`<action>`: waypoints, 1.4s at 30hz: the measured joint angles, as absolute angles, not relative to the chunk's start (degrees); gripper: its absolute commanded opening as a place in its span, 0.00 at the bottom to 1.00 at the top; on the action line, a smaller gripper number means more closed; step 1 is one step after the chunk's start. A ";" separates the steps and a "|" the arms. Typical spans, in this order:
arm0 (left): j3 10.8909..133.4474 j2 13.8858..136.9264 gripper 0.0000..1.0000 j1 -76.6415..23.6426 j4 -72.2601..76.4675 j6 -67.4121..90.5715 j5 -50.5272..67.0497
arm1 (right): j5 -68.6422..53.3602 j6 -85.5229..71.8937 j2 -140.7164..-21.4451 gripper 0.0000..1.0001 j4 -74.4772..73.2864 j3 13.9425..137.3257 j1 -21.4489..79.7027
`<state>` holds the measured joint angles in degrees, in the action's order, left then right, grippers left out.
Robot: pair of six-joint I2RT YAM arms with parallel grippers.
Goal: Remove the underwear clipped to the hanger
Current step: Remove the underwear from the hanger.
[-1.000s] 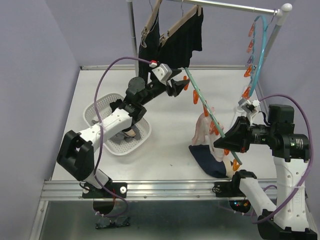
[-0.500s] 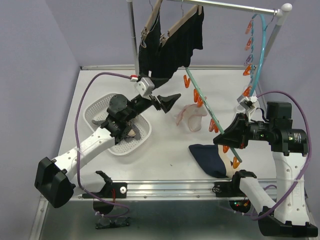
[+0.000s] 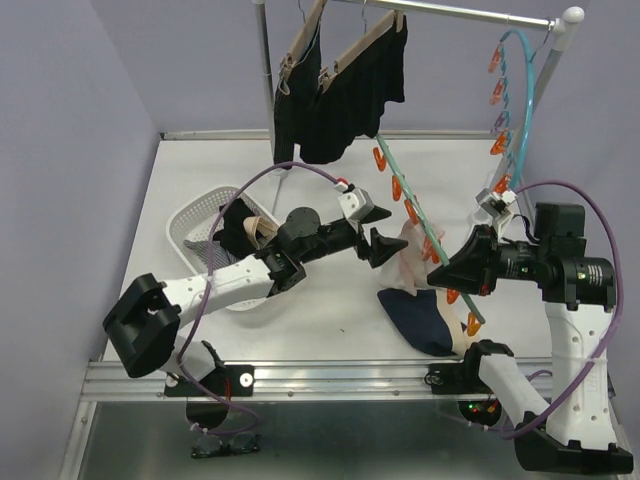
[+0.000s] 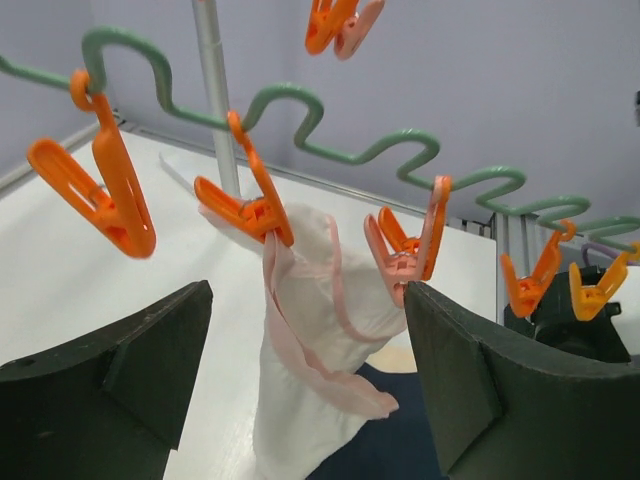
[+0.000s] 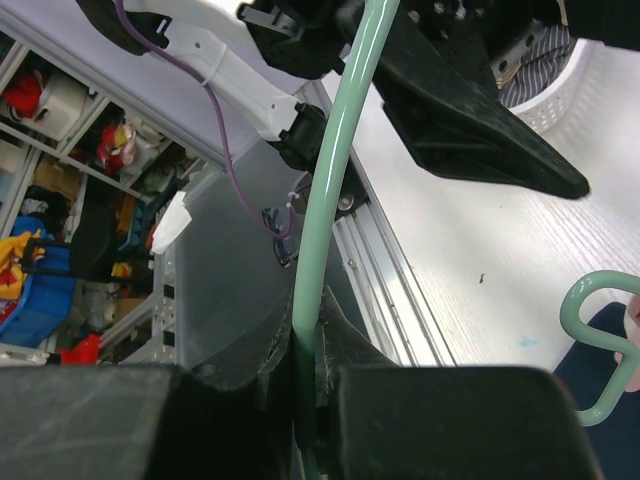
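Note:
A white-pink underwear [image 4: 320, 340] hangs from orange clips [image 4: 245, 205] on the wavy green hanger [image 4: 300, 100]. My left gripper [image 4: 305, 380] is open, with one finger on each side of the cloth and not touching it; from above it [image 3: 390, 247] sits just left of that piece [image 3: 412, 262]. A navy piece [image 3: 420, 320] rests on the table under the hanger's low end. My right gripper [image 5: 308, 375] is shut on the green hanger rod [image 5: 335, 200] and holds it slanted [image 3: 447, 275]. Two black shorts [image 3: 345, 95] hang on wooden hangers at the rail.
A white basket [image 3: 192, 228] with striped and tan cloth stands at the left behind my left arm. A metal rail [image 3: 450, 12] and its post [image 3: 266, 70] cross the back. Several empty orange clips [image 3: 497, 95] hang along a separate blue hanger at the right.
My left gripper has opened wider and moved down and to the right, up to the white-pink piece, which swung and hangs again. The right arm has kept still on the hanger.

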<state>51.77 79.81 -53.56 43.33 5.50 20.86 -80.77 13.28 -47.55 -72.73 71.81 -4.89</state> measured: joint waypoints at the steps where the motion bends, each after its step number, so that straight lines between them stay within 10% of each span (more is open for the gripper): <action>1: 51.81 81.01 0.89 -53.60 43.81 5.72 20.82 | -80.77 13.28 -47.48 0.00 -72.71 71.81 -4.95; 42: 62.19 94.70 0.74 -54.26 53.01 6.24 18.13 | -81.28 12.40 -45.30 0.01 -71.09 70.63 -5.67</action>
